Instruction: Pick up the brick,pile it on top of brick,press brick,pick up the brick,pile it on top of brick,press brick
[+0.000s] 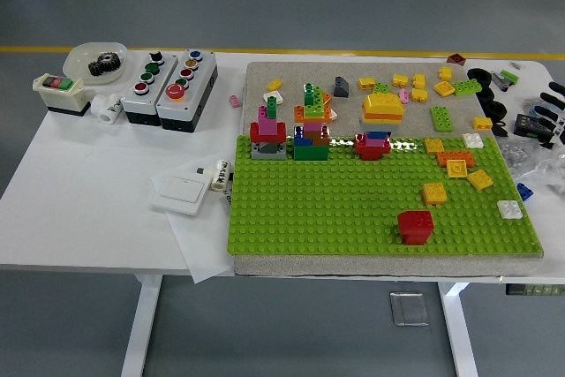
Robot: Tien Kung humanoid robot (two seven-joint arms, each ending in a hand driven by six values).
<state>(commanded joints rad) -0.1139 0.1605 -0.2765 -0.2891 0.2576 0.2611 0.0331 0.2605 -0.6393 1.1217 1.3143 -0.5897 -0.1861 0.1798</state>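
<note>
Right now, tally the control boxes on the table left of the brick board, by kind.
Grey push-button boxes: 2
Beige box with red and green switch: 1
Flat white wall switch: 1
Total: 4

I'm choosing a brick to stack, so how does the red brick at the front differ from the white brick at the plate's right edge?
The red brick is bigger and taller; the white brick is small and flat. The red one sits nearer the front edge, the white one further right. Both rest alone on the green baseplate, nothing stacked on them.
</note>
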